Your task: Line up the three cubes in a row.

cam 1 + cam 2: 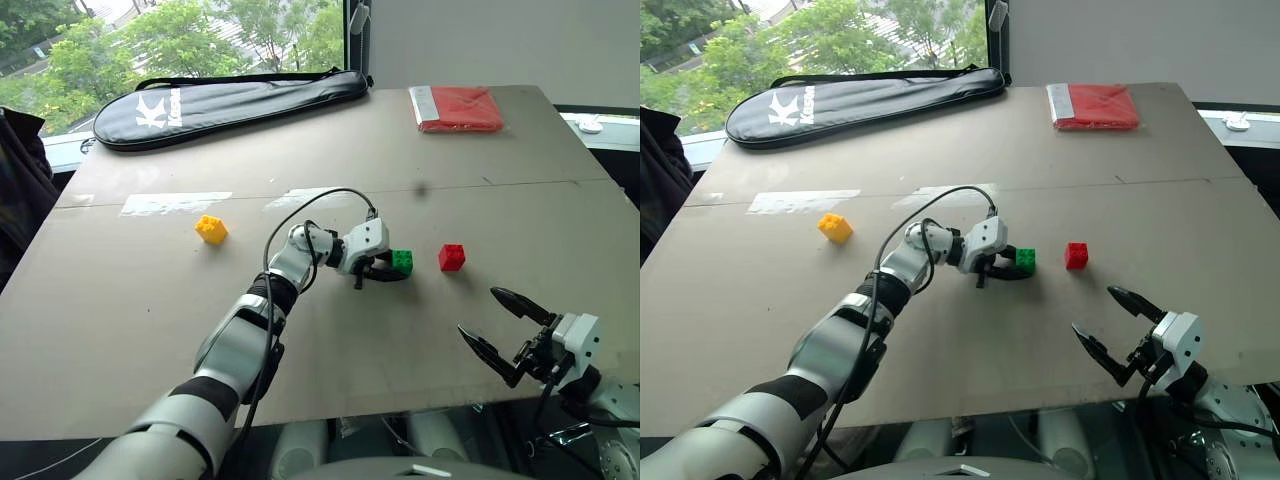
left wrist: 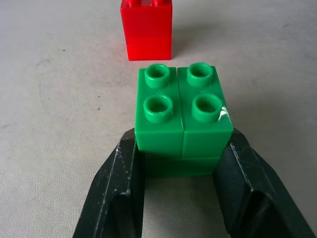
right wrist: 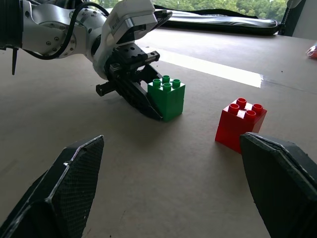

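Note:
The green cube (image 1: 403,261) rests on the table's middle, and my left gripper (image 1: 392,270) is shut on it, its black fingers (image 2: 119,193) pressed to both sides. A short gap to its right stands the red cube (image 1: 451,257), seen just beyond the green cube (image 2: 181,119) in the left wrist view. The yellow cube (image 1: 211,229) sits alone well to the left. My right gripper (image 1: 505,333) hovers open near the table's front right edge, nothing between its fingers, facing both the green cube (image 3: 167,99) and the red cube (image 3: 240,124).
A black racket bag (image 1: 230,103) lies along the far left edge of the brown table (image 1: 330,150). A flat red packet (image 1: 457,108) lies at the far right. A black cable (image 1: 320,205) loops over my left wrist.

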Action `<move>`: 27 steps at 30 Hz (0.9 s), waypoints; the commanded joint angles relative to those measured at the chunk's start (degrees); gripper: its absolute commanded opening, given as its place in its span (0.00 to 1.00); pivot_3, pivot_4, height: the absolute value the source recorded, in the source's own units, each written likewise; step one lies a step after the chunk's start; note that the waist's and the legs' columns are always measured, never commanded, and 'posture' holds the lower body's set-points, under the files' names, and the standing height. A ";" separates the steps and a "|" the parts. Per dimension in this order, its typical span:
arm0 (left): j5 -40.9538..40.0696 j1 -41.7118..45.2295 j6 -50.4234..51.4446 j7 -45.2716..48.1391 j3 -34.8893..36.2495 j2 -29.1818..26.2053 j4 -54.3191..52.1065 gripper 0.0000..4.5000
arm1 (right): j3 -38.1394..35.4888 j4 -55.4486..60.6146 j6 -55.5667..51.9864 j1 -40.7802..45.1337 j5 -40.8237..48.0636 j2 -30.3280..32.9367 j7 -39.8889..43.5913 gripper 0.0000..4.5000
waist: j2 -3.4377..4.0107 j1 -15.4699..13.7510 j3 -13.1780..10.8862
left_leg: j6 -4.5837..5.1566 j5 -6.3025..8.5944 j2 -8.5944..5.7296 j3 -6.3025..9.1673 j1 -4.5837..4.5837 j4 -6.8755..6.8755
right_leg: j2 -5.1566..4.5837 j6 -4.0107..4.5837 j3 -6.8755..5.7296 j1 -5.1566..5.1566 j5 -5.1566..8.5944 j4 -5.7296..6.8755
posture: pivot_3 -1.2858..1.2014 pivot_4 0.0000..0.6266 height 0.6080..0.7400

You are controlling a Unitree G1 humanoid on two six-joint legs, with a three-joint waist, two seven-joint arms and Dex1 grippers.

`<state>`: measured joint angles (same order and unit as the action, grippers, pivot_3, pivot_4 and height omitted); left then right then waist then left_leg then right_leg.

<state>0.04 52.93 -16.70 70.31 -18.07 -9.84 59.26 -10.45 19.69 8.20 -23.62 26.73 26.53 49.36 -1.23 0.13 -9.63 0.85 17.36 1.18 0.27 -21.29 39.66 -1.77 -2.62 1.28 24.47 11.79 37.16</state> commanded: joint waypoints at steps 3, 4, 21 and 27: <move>2.81 0.12 -0.31 -2.39 0.02 0.77 3.34 0.29 | -1.76 1.99 1.31 0.24 0.51 0.51 -0.39 1.00 | 0.00 -0.04 0.01 | 0.00 0.00 0.00 0.00 0.00 0.01 | 0.00 0.00 0.00 -0.01 0.00 0.00 | 0.52 0.24 0.75; 2.96 0.23 -0.32 -2.67 0.11 0.92 3.61 0.29 | -1.70 1.95 1.31 0.37 0.52 0.53 -0.37 1.00 | 0.00 -0.05 0.01 | 0.00 0.00 0.00 0.00 0.00 0.02 | 0.00 -0.01 0.00 -0.01 0.00 0.00 | 0.52 0.24 0.75; 5.79 0.29 -1.25 -4.40 0.37 1.39 5.29 0.99 | -1.17 1.88 2.09 -0.19 0.21 0.35 -0.24 1.00 | -0.01 -0.06 0.01 | 0.00 0.00 0.00 0.09 0.22 0.11 | 0.01 0.12 -0.04 -0.29 0.08 0.02 | 0.52 0.24 0.75; 5.20 -0.09 -1.13 -4.84 1.44 0.23 4.58 0.99 | -0.83 1.36 2.13 0.55 0.39 0.57 0.36 1.00 | -0.01 -0.04 0.01 | 0.00 0.00 0.00 0.09 0.40 0.13 | 0.00 0.15 -0.04 -0.48 0.11 0.01 | 0.52 0.24 0.75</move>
<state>2.93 53.85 -18.08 66.75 -16.25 -8.19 62.60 -10.49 19.69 9.17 -23.38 26.71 26.65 49.57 -1.24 0.08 -9.63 0.85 17.37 1.18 0.37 -20.83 39.79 -1.76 -2.45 1.24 23.92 11.91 37.17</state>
